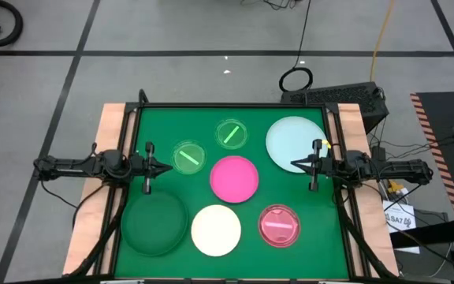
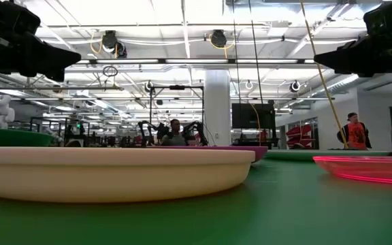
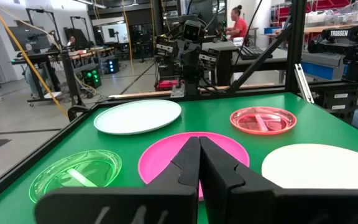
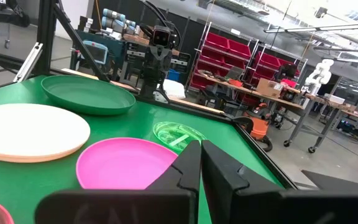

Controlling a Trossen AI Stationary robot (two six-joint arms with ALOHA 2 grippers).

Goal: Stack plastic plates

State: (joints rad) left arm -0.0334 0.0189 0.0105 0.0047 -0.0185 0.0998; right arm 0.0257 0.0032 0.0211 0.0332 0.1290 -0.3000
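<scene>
Seven plastic plates lie flat and apart on the green table top. The large ones are pale blue (image 1: 295, 142), magenta (image 1: 234, 178), cream (image 1: 216, 229) and dark green (image 1: 155, 224). The small striped ones are translucent pink (image 1: 278, 225) and two green (image 1: 188, 157) (image 1: 230, 133). My left gripper (image 1: 169, 168) hangs shut and level above the table's left side, its tip (image 3: 199, 140) pointing toward the magenta plate (image 3: 160, 163). My right gripper (image 1: 293, 164) hangs shut and level at the right side, over the pale blue plate's near edge, its tip (image 4: 199, 144) pointing toward the magenta plate (image 4: 123, 163). Neither holds anything.
Black frame rails (image 1: 135, 110) border the green mat, with wooden table edges (image 1: 107, 126) outside them. Bare mat lies between the plates. In the low view the cream plate (image 2: 107, 173) stands close in front. People (image 2: 354, 131) work in the room beyond.
</scene>
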